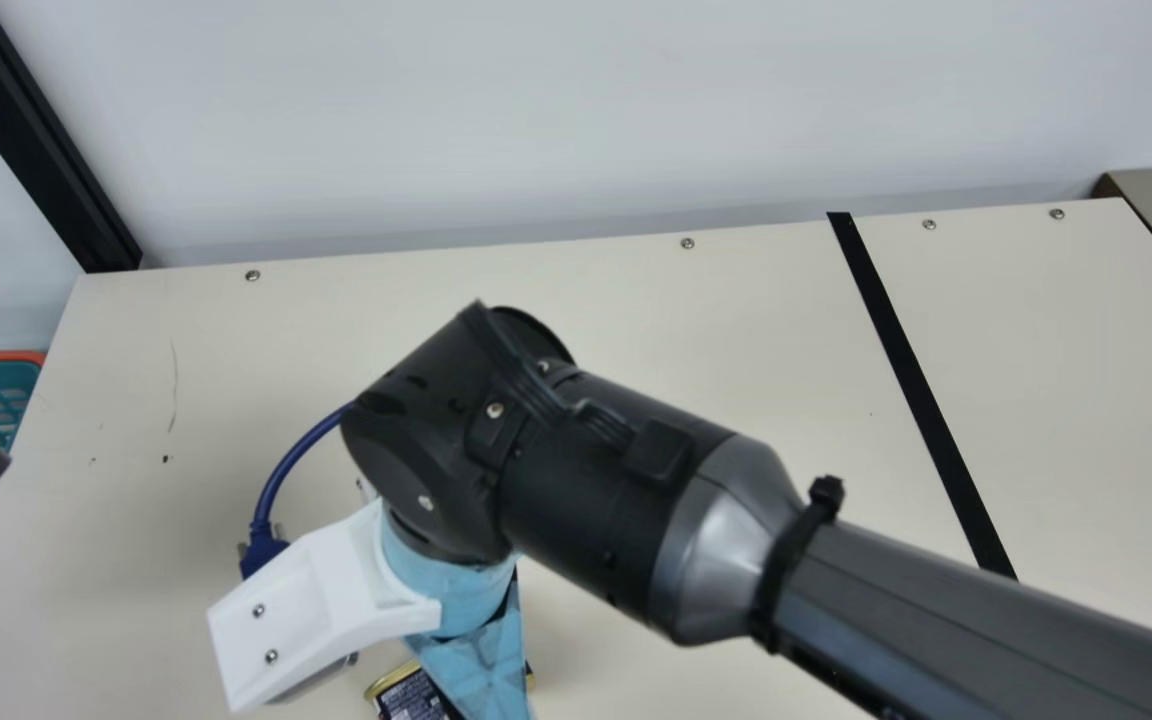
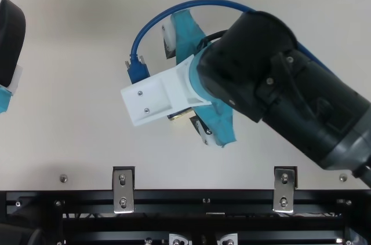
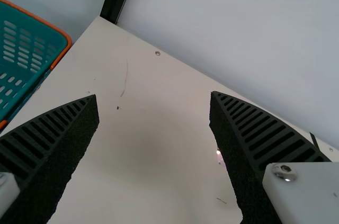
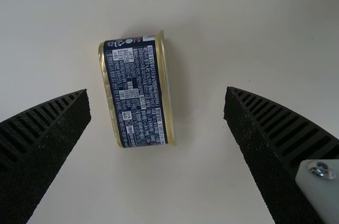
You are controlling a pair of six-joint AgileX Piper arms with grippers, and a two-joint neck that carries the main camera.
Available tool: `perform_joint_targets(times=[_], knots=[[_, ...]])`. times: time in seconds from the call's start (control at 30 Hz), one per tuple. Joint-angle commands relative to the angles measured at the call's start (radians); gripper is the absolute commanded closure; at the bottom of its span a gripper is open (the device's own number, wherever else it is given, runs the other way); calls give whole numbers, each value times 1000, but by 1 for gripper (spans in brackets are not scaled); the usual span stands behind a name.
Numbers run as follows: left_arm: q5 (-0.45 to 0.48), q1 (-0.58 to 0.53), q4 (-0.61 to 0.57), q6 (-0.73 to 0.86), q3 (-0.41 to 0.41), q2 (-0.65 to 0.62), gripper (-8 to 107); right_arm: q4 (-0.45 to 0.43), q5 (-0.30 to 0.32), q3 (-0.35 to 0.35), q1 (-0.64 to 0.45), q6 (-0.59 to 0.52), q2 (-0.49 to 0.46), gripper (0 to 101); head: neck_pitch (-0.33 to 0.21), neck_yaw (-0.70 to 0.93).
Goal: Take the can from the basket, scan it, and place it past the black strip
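Currently the can (image 4: 135, 94) lies on its side on the surface (image 2: 87, 141), toward the front edge — right below the right claw (image 2: 184, 88), which is spread and ungripping. The left claw (image 2: 11, 42) is released too, nearer the left edge.

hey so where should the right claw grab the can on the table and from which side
I'd come from directly above. The can lies on its curved side, printed wall up, a gold rim along each long side. Close the right claw across that narrow width, near mid-length; its open fingers stand on either side.
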Motion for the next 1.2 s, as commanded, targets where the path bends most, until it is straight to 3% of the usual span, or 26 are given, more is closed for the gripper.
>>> perform_joint_targets(times=[0.0,0.5,1.17], knots=[[0,0,0,0,0,0,9,-5,-7,4,2,3,5,0,-1,-2],[0,0,0,0,0,0,9,-39,-69,56,24,18,38,0,-1,-2],[0,0,0,0,0,0,9,-68,-107,109,35,28,64,0,-1,-2]])
